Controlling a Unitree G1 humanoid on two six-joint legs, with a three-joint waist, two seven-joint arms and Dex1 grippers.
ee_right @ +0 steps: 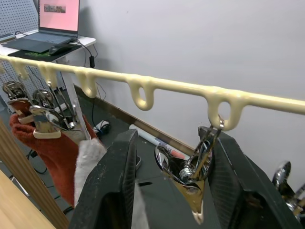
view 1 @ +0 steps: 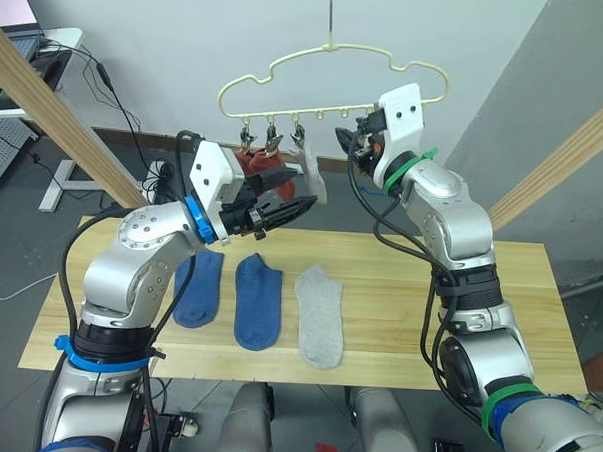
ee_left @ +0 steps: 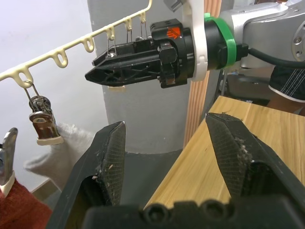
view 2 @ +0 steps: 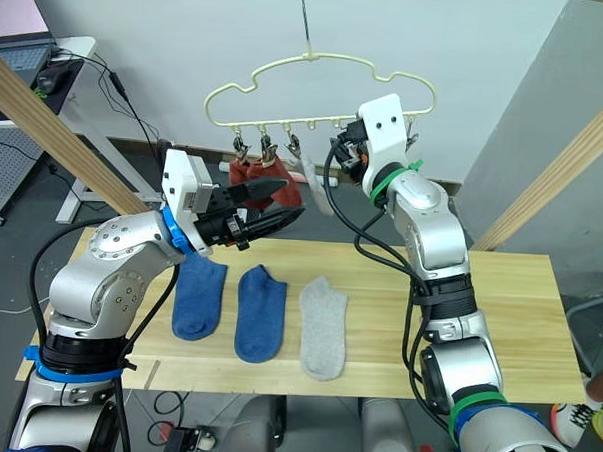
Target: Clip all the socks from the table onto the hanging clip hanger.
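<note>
Socks (view 1: 258,301) mid-table (view 1: 539,296), edges bare

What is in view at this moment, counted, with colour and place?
Socks on table: three, two blue and one light grey, lying flat side by side on the left half of the table.
Socks on hanger: two rust red and one light grey, hanging from clips at the left of the row.
Clip hanger: one, pale yellow-green, hung above the table's far edge.
Table: one, light wooden planks.
Wooden frame beams: two, slanting at left and right.
Laptop: one, pink screen, on a white desk at far left.
Left end effector: open, raised near the hung socks.
Right end effector: open, one silver clip between its fingers.
</note>
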